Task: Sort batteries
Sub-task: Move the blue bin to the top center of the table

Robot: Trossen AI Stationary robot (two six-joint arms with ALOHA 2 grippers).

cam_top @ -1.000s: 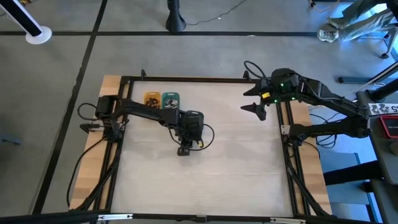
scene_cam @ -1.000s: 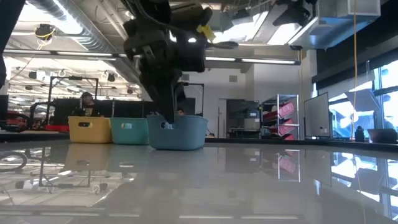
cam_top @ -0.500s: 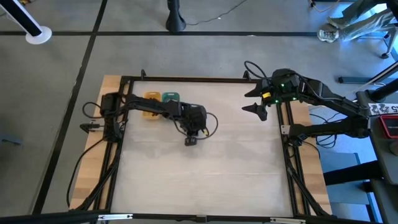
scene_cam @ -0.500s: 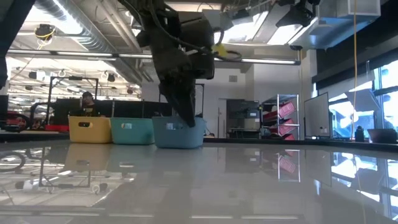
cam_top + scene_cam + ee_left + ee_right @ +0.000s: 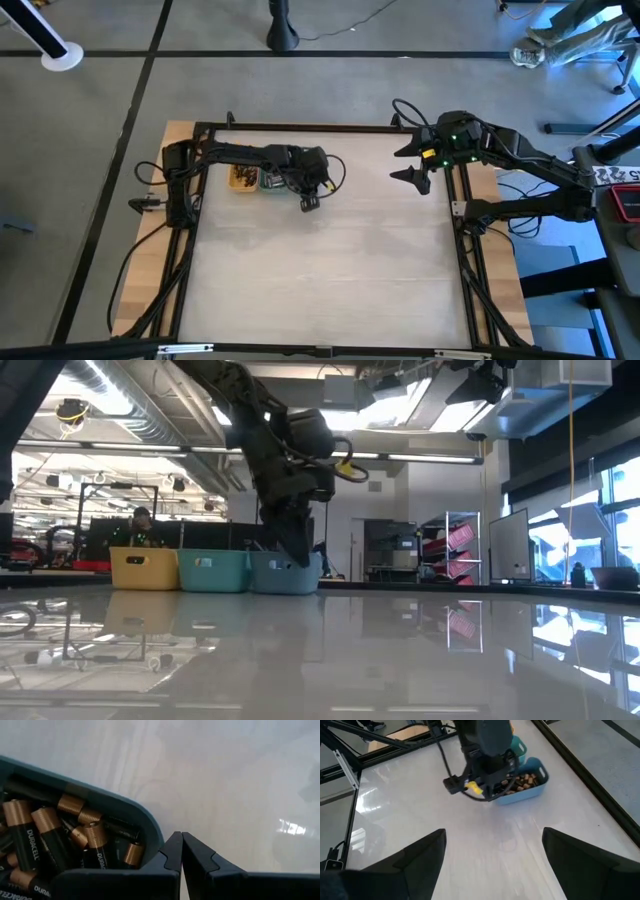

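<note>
Where the left wrist view looks into the grey-blue tray (image 5: 150,832), batteries (image 5: 60,837) heaped inside: small cylinders, black bodies with copper-toned ends, white brand lettering along several. No common heading; long axes crossed and slanted, many leaning on their neighbours, copper ends mostly turned up toward the tray's open top, a few lying nearly flat against the wall. Same heap seen from the right wrist view as brown and dark specks (image 5: 522,781) in the blue tray (image 5: 537,787). From above, more dark specks in the yellow tray (image 5: 238,177), green tray (image 5: 270,180) touching beside it, all three trays in a row near the far left part of the white table (image 5: 330,260); individual headings there too small to tell. Left gripper (image 5: 309,203) at the blue tray's near edge, just over the rim, fingers (image 5: 172,851) pressed together with nothing between them. Right gripper (image 5: 410,160) well apart at the table's far right edge, fingers (image 5: 420,855) spread wide, holding nothing. Low view: trays lined up side by side at the far edge, left arm (image 5: 285,470) coming down at the blue one.
</note>
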